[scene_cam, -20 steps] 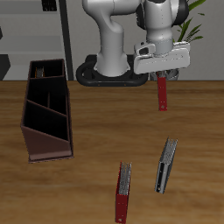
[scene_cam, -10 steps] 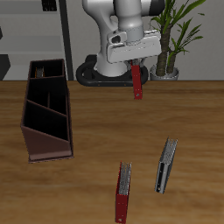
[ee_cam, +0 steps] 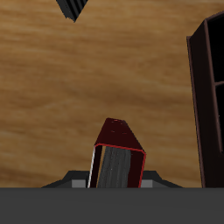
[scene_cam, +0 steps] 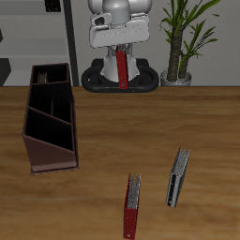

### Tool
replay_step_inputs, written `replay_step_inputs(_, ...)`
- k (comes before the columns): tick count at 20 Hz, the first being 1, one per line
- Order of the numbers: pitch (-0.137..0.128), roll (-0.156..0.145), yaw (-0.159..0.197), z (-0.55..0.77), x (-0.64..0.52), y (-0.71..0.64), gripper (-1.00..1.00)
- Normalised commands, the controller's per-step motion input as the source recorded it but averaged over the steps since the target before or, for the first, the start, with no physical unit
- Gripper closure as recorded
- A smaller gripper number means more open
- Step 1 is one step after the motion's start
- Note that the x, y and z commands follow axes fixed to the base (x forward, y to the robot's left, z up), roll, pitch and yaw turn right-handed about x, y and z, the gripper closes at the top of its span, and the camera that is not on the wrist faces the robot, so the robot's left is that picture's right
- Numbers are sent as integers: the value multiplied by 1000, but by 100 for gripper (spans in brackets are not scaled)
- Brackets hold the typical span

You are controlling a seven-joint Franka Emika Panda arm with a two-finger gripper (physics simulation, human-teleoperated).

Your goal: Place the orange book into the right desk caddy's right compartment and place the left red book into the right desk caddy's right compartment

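From the front, the pincer (scene_cam: 121, 49) hangs high above the bench's (scene_cam: 187, 112) back edge, clamped on the left red book (scene_cam: 123, 67), which hangs upright. The right desk caddy (scene_cam: 49, 117) stands well apart.

At the wrist, the book (ee_cam: 118, 156) juts from the pincer, caddy (ee_cam: 208, 87) alongside.

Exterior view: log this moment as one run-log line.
gripper: shut on red book, hanging upright, airborne | right desk caddy: orange book visible inside | second red book, dark book: on table
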Motion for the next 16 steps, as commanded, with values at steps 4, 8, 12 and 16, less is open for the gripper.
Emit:
replay_step_inputs(4,-28,-76,-18,209,-243,-650,100)
replay_step_inputs(8,43,-53,-22,159,-227,-738,100)
replay_step_inputs(12,-23,-51,60,45,-127,-488,100)
replay_step_inputs(16,21,-17,36,-65,-57,-281,100)
